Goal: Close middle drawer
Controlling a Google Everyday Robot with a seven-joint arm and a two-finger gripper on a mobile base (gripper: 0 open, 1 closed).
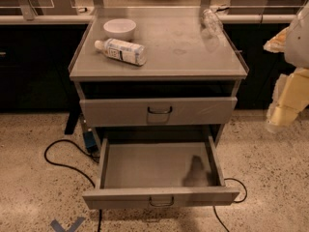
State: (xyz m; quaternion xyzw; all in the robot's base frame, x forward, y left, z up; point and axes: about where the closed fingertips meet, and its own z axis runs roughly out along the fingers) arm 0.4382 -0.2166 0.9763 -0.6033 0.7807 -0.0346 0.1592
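The middle drawer [159, 170] is pulled far out of the grey cabinet, and its flat grey tray is bare apart from a dark shadow at the right. Its low front panel [161, 197] carries a small wire handle [161, 202] and faces the camera. Above it, the taller-fronted drawer [159, 111] with a dark handle stands almost shut. My gripper [285, 108], cream-coloured, hangs at the right edge of the view. It is higher than the taller-fronted drawer, well to the right of the cabinet, and touches nothing.
On the cabinet top [193, 57] are a white bowl [119, 28], a white bottle lying on its side [120, 50] and a clear plastic bottle [212, 22]. Black cables [63, 158] run over the speckled floor at both sides. A blue tape mark [67, 224] is at the front left.
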